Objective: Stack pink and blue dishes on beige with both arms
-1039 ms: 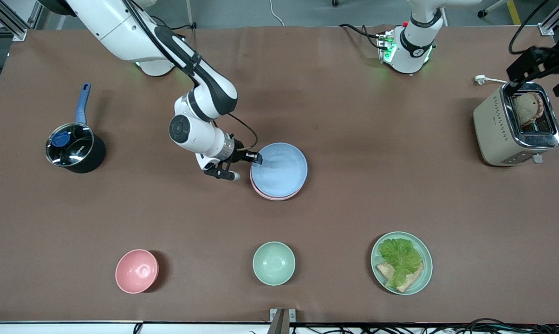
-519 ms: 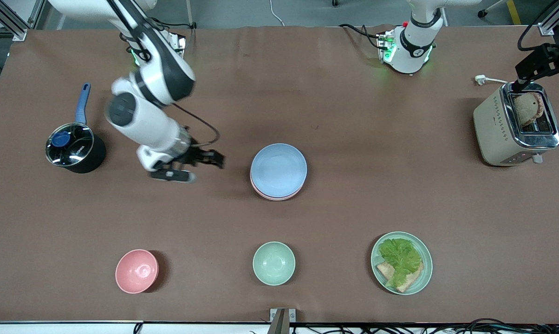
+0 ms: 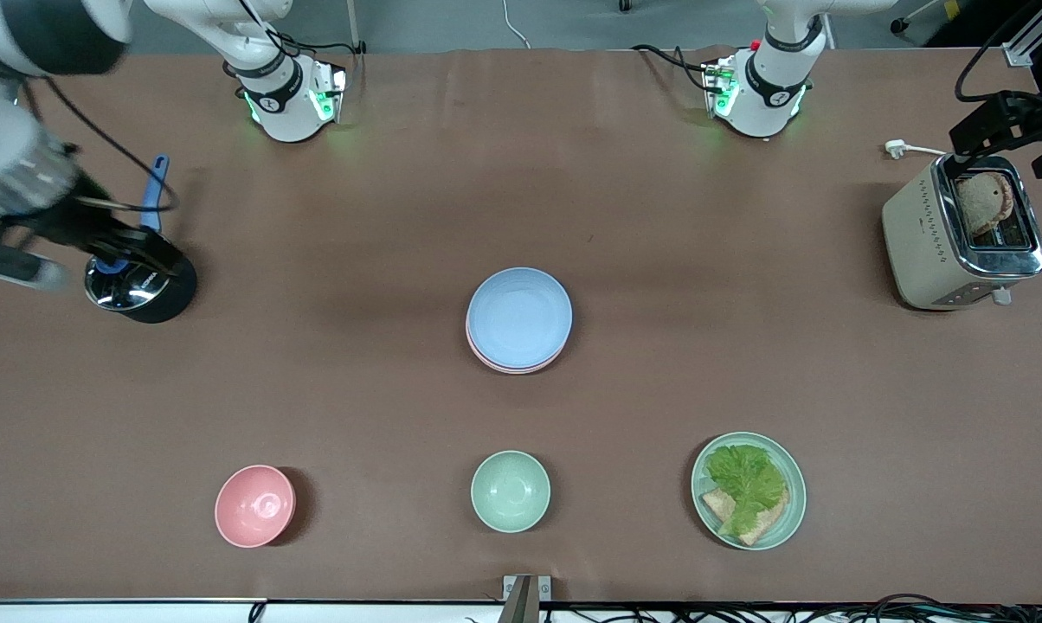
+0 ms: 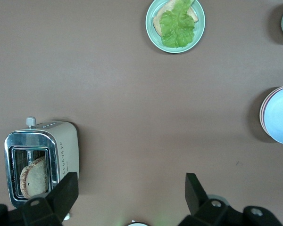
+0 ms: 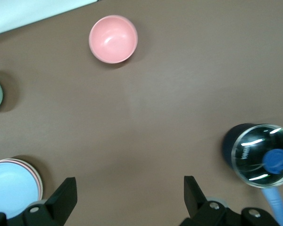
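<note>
Table (image 3: 659, 199): stacking is looking done, as far as can be judged. Right gripper (image 5: 129, 190) is hanging over the pot (image 3: 140, 290), well apart from the blue plate (image 3: 519, 316) toward the right arm's end, fingers spread wide w/ nothing between. Left gripper (image 4: 132, 186) is hovering over the toaster (image 3: 936, 242), well apart from the blue plate toward the left arm's end, fingers also spread, empty. Blue plate is sitting mid-table on the pink plate (image 3: 508, 367), only pink's rim peeking out. Beige plate isn't showing clearly; prob. underneath, can't tell. Nothing seems left except confirming beige at the bottom. Pink bowl (image 3: 255, 505) & mint bowl (image 3: 511, 491) are sitting nearer the camera than the blue plate, untouched.
</note>
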Controlling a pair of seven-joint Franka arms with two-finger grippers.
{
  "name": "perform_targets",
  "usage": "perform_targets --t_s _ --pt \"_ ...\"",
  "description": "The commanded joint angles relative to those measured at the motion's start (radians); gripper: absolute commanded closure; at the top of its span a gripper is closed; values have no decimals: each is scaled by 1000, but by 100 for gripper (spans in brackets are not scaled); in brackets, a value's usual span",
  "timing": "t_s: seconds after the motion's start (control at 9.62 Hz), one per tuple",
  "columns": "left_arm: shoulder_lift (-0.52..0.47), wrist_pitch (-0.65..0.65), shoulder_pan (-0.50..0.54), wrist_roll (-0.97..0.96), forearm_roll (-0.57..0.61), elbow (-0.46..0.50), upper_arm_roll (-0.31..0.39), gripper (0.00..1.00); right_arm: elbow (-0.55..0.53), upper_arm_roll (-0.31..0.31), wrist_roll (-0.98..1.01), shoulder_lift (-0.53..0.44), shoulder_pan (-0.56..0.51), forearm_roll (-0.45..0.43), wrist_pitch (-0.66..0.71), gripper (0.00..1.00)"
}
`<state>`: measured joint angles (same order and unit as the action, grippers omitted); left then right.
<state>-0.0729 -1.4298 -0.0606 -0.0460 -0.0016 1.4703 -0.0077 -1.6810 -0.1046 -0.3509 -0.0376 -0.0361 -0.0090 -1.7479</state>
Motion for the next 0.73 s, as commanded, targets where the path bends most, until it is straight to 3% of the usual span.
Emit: perform_targets --t_s 0.0,0.21,0.31,0.42,0.62 --pt "-1 -4 16 -9 -3 39 -23 0 74 54 78 -10 16 -20 80 0" --pt "-2 -4 34 -9 0 41 -49 0 226 55 123 20 10 -28 206 0" --pt "-1 -4 35 -11 0 41 -49 0 234 65 233 30 6 -46 244 0" --pt "-2 -3 35 -11 0 45 -49 0 228 112 253 30 12 -39 243 0" --pt "-4 -4 35 -9 -12 50 -46 0 219 127 253 31 9 -39 203 0"
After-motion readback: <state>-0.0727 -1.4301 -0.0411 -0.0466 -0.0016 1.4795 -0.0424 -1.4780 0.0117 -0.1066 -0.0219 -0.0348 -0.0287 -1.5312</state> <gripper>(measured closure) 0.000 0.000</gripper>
